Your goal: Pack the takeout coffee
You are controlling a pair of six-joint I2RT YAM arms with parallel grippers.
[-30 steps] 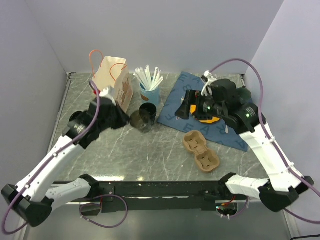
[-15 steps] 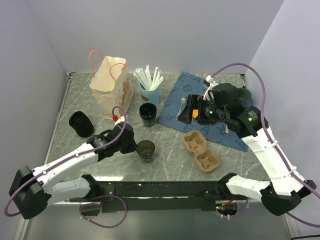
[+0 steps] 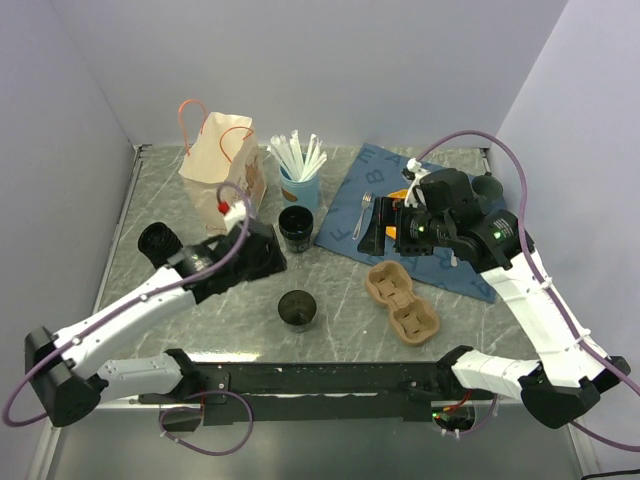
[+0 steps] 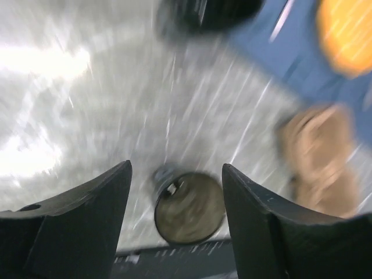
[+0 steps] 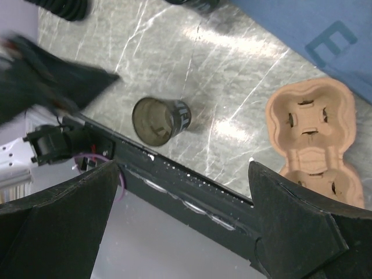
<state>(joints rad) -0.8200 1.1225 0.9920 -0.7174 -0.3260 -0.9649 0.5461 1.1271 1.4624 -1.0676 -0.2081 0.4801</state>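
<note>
The takeout coffee (image 3: 297,228), a small black lidded cup, stands in front of the light-blue straw cup (image 3: 300,182); it appears as a dark blur at the top of the left wrist view (image 4: 209,11). My left gripper (image 3: 272,262) (image 4: 175,168) is open and hovers left of it, holding nothing. A lidless black cup (image 3: 298,310) (image 4: 189,206) (image 5: 158,119) stands free on the table near the front edge, below and apart from the left fingers. My right gripper (image 3: 380,228) (image 5: 183,174) is open and empty above the blue mat (image 3: 400,215).
A cardboard cup carrier (image 3: 402,302) (image 5: 314,128) lies at front right. A paper bag (image 3: 222,170) stands at the back left. A black ribbed object (image 3: 160,240) sits at far left. A fork (image 3: 362,212) lies on the mat. A dark mug (image 3: 487,187) is behind the right arm.
My left gripper carried the lidless cup from beside the bag to the table's front, let it go, opened and pulled back up. The right arm barely shifted.
</note>
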